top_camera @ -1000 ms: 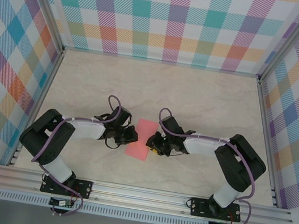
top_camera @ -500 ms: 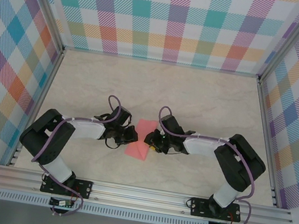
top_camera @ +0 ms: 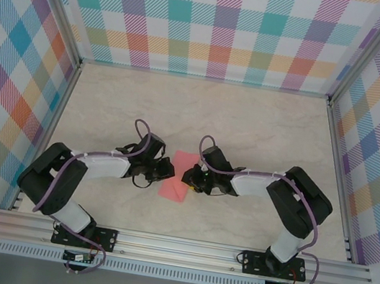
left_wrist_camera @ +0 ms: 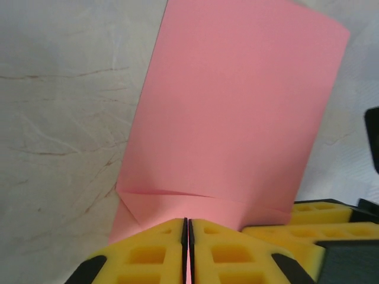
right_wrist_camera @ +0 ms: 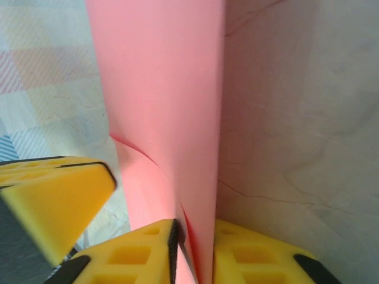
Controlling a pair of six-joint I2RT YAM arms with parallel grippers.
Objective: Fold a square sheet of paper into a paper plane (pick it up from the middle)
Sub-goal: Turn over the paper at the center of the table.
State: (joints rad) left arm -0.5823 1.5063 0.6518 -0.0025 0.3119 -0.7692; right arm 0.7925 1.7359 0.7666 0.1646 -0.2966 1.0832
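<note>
The salmon-pink sheet of paper [top_camera: 177, 178] lies folded as a narrow oblong on the table between my two grippers. My left gripper [top_camera: 169, 171] is at its left edge. In the left wrist view the paper [left_wrist_camera: 237, 106] has a creased flap along its near edge, and the left gripper [left_wrist_camera: 188, 222] is shut on that edge. My right gripper [top_camera: 189, 179] is at the right edge. In the right wrist view a fold of the paper [right_wrist_camera: 172, 89] stands upright, and the right gripper [right_wrist_camera: 195, 228] is closing on it.
The marble-patterned tabletop [top_camera: 251, 123] stretches open behind and beside the paper. Checked walls [top_camera: 217, 23] enclose it on three sides. An aluminium rail [top_camera: 180, 246] runs along the near edge. The two grippers' yellow fingers [left_wrist_camera: 314, 225] sit almost touching across the paper.
My right gripper has slid a little left onto the paper and is closing on its raised fold. The left gripper stays shut at the left edge; its arm has shifted slightly.
</note>
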